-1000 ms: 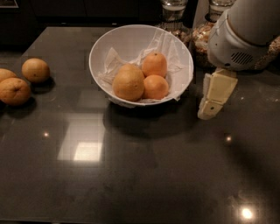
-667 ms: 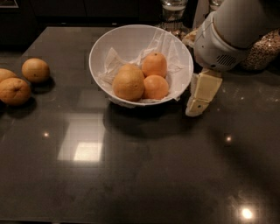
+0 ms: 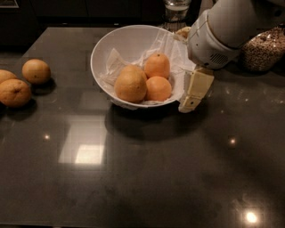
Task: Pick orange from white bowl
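The white bowl stands at the back middle of the dark table, lined with crumpled white paper. In it lie the orange, large and pale yellowish-orange, at the front left, and two smaller deep-orange fruits beside it. My gripper hangs from the white arm just outside the bowl's right rim, its cream fingers pointing down and close to the rim. It holds nothing that I can see.
Three orange fruits lie on the table at the far left. A glass jar of grains stands at the back right and a glass jar behind the bowl.
The arm and gripper have moved left, from right of the bowl to close against its right rim. The fruits and bowl have not moved.
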`<state>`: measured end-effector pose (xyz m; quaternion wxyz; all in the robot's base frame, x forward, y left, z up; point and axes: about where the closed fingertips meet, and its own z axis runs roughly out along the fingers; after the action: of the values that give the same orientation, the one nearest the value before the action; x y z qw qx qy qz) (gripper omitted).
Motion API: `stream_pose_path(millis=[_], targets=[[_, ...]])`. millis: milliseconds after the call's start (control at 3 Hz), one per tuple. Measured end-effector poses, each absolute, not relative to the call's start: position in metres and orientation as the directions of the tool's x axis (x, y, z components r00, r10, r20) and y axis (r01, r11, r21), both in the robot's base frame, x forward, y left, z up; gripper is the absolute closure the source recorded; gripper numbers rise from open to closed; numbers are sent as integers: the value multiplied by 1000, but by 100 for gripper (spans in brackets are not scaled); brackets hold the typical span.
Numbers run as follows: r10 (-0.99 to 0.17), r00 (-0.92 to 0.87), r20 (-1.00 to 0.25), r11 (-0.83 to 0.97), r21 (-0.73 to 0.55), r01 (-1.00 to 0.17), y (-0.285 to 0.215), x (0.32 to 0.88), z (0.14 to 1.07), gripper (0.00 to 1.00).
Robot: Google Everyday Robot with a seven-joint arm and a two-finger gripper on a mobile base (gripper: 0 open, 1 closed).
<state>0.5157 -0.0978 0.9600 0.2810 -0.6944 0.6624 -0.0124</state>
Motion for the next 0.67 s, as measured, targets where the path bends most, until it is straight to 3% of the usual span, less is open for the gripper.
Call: stream_pose_path(millis=[333, 667], targets=[[-922, 127, -367, 38, -411, -911, -94, 516, 959, 0], [-876, 211, -433, -7, -426, -905, -59, 527, 962, 0]])
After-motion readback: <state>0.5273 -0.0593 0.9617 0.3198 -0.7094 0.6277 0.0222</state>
